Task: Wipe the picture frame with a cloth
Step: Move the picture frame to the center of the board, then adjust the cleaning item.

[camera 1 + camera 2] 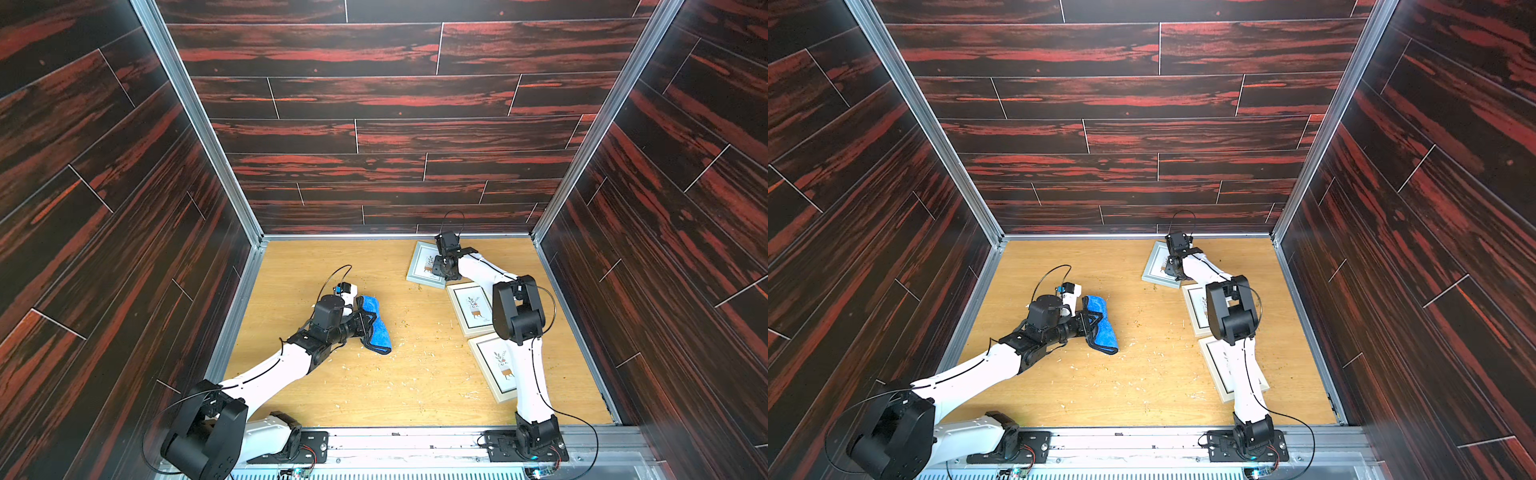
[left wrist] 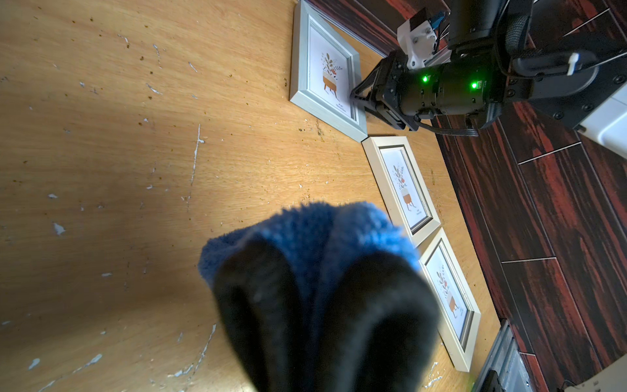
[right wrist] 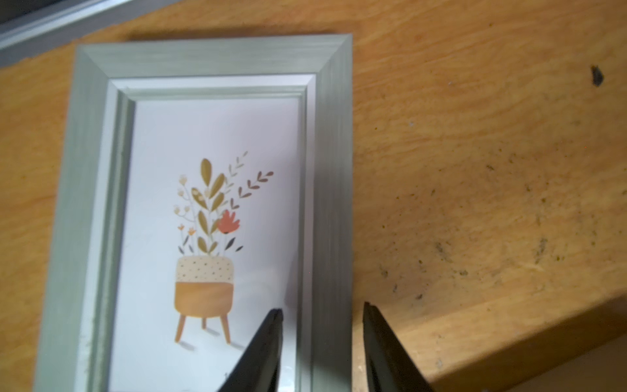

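left jaws pinch the cloth (image 1: pixel 377 328); right jaws (part open) straddle the grey frame (image 3: pixel 334 169) edge.

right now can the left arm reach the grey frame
Probably yes: open table lies between the cloth in the left gripper and the grey frame; only the right gripper, astride one rail, crowds it.

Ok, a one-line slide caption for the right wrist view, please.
Right gripper, jaws apart, poised either side of one rail of the grey-green picture frame lying on the wooden table.
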